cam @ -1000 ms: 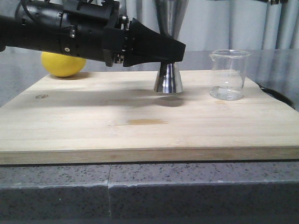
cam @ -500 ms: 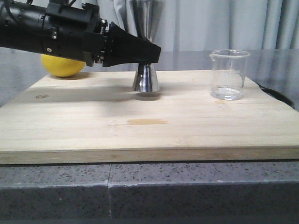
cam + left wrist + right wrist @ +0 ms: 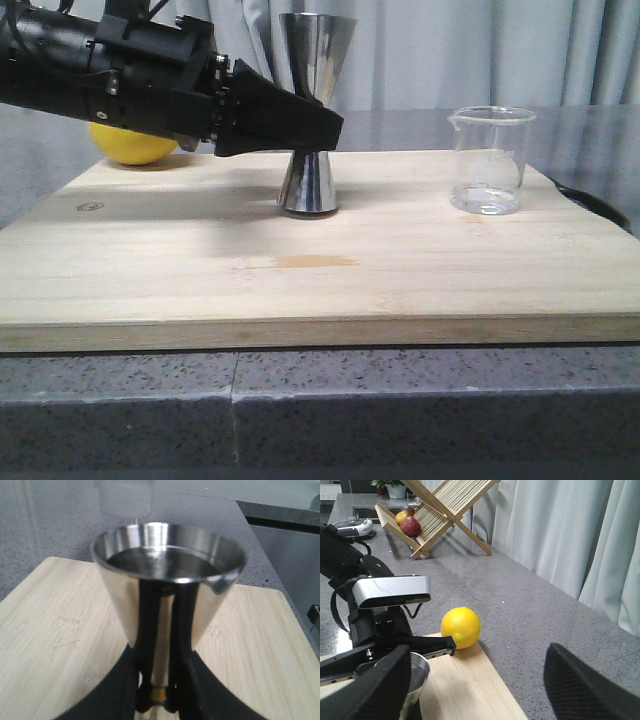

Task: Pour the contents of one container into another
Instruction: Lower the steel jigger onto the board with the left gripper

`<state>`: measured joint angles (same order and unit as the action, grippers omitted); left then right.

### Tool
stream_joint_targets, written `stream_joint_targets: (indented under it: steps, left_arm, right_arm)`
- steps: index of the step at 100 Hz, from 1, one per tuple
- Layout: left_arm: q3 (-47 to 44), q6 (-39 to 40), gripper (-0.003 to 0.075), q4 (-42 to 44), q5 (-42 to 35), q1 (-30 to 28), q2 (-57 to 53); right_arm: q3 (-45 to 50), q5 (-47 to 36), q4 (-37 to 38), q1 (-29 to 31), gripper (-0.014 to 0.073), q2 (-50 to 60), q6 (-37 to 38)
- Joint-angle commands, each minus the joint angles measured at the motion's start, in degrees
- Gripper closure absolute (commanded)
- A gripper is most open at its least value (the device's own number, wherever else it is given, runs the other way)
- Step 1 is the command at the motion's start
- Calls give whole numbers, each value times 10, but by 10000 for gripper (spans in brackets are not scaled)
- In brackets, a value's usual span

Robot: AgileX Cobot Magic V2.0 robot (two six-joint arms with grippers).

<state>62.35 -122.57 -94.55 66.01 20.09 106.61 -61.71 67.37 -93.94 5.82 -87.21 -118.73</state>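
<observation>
The left arm (image 3: 120, 85) reaches in from the left above the wooden board (image 3: 320, 270) and its jaws are closed around the waist of the steel jigger (image 3: 312, 120); this blocks the back left part of the board; the lemon (image 3: 130, 145) stands behind the arm, at the back left edge. Between the jigger and the glass beaker (image 3: 488, 160) there is an open gap; the front half of the board is bare, and the right side of the beaker is free.
</observation>
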Motion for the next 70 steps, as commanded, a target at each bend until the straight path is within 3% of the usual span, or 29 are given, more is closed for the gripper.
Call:
stream_joint_targets:
  steps: [1, 70]
  left_arm:
    - [16, -6, 739, -44, 75, -1, -32]
    - [16, -31, 739, -55, 75, -1, -32]
  right_arm:
    - [-17, 49, -31, 4, 91, 23, 0]
    - [-17, 49, -31, 4, 91, 23, 0]
